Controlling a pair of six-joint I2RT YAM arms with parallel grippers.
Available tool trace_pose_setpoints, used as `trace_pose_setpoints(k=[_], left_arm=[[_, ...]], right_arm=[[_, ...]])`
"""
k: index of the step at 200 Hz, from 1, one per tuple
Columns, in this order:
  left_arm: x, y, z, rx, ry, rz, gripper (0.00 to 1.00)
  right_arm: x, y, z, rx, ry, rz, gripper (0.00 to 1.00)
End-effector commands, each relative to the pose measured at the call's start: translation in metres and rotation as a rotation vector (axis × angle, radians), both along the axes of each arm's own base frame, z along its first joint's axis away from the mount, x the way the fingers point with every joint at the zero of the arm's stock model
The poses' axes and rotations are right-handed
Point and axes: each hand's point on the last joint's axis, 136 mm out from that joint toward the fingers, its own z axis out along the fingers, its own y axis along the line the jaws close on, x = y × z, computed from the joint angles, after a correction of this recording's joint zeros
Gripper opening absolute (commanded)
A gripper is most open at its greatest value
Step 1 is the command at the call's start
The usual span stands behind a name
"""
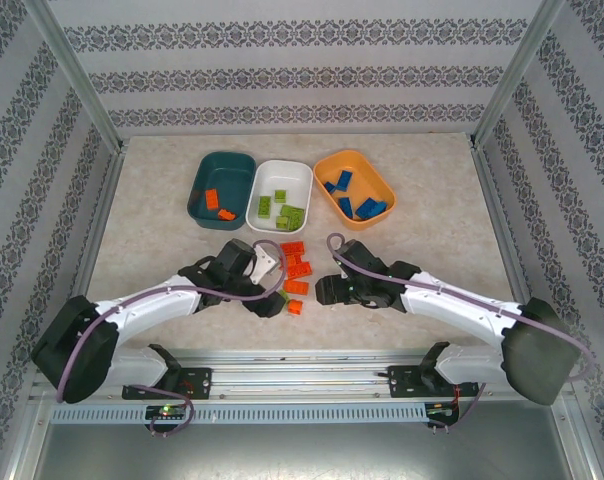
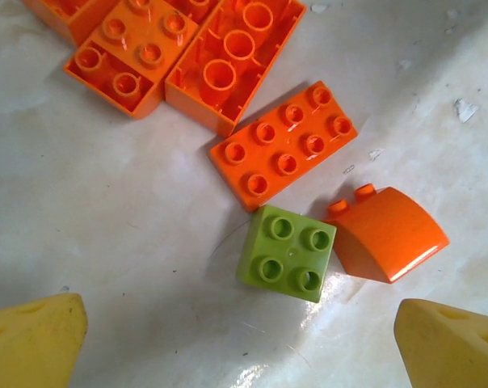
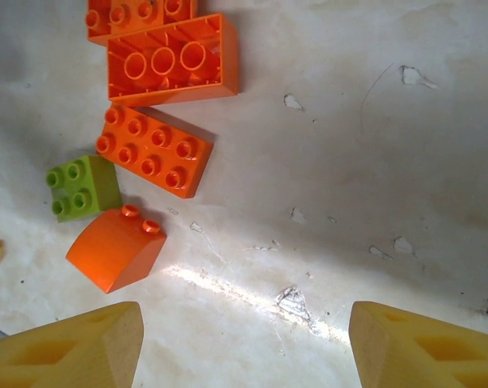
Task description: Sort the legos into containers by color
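A small lime-green plastic brick with four studs lies studs up on the pale, marbled counter. It touches an orange plastic brick with a curved top on one side. Just beyond it lies a long orange brick with eight studs. Past that are an orange brick turned hollow side up and another long orange brick set against it. Seen from above, this loose cluster sits mid-counter, between the two arms.

Farther back, three shallow rounded plastic trays stand close together in a row. The dark teal tray, on the left, holds two orange bricks. The white tray, in the middle, holds several lime-green bricks. The orange tray, on the right, holds several blue bricks.

The left hand is low over the counter with its yellow fingers spread wide. Nothing is between them, and the green brick lies just ahead of the gap. The right hand also has its yellow fingers apart and empty. It is over bare counter, with the cluster off to one side. From above, the left hand is at the cluster's left edge and the right hand at its right.
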Motion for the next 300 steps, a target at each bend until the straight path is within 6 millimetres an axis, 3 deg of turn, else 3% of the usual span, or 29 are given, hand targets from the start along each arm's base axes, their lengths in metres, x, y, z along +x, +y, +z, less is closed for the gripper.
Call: trace_pose_setpoints(k=[1,40,79,102,123,145,194,258,274,300], left_arm=[[0.005,-0.019,-0.001,-0.022,-0.042,-0.077,0.95],[0.004,-0.029,-0.028,0.069,0.010,-0.113,0.91],[0.012,-0.029,-0.041,0.122,0.028,-0.098,0.84],[0.015,-0.032,-0.046,0.139,0.049,-0.103,0.74],[0.013,-0.031,-0.050,0.160,0.089,-0.104,0.58],[0.009,-0.029,-0.048,0.156,0.105,-0.088,0.50],[0.018,-0.011,-0.004,0.141,0.029,0.055,0.44],[0.061,0.058,0.089,0.023,-0.071,0.438,0.43],[0.065,0.065,0.101,0.017,-0.085,0.452,0.44],[0.063,0.067,0.100,0.020,-0.070,0.451,0.52]], right_arm=[[-0.005,-0.003,-0.002,0.012,0.020,-0.008,0.68],[-0.006,-0.005,-0.005,0.004,0.028,-0.012,0.68],[-0.006,-0.004,-0.004,0.007,0.027,-0.014,0.68],[-0.005,-0.003,-0.005,0.008,0.030,-0.014,0.68],[-0.004,-0.002,-0.005,0.005,0.029,-0.017,0.68],[-0.003,0.000,-0.004,0.015,0.031,-0.020,0.68],[-0.014,0.026,-0.011,0.005,0.066,0.047,0.68],[-0.027,0.056,-0.029,-0.121,0.097,0.084,0.70],[-0.029,0.064,-0.031,-0.139,0.101,0.098,0.70],[-0.033,0.077,-0.035,-0.174,0.107,0.126,0.70]])
